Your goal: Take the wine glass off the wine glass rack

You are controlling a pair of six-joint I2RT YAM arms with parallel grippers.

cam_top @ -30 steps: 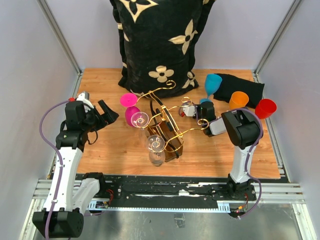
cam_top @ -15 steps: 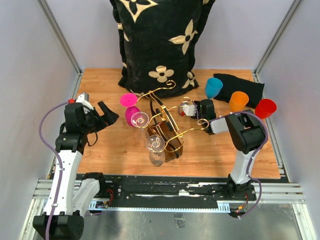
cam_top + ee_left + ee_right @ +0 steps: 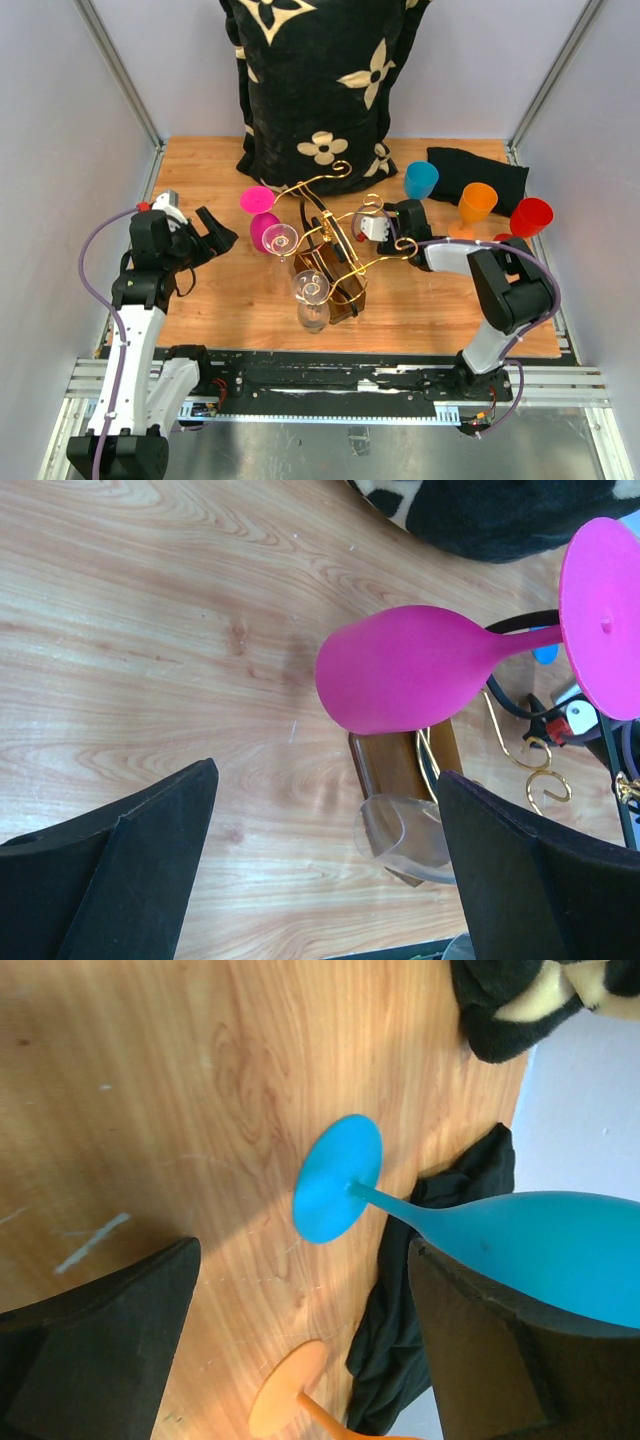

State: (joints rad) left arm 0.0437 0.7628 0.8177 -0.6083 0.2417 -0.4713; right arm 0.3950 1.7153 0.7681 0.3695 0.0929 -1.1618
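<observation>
Blue plastic wine glass [image 3: 421, 180] stands off gold wire rack [image 3: 340, 270]; left gripper [image 3: 325, 880], right gripper [image 3: 300, 1340] gape empty. I'd reach the pink plastic glass [image 3: 405, 682] next.

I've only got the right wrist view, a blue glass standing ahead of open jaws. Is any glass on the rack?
Observer: Yes, a clear wine glass hangs upside down at the near end of the wine glass rack.
Operator: Where is the left gripper?
Observer: Left of the rack, facing a pink wine glass, jaws open, holding nothing.
Operator: Anything beyond the orange glass?
Observer: A red wine glass stands to its right.
</observation>
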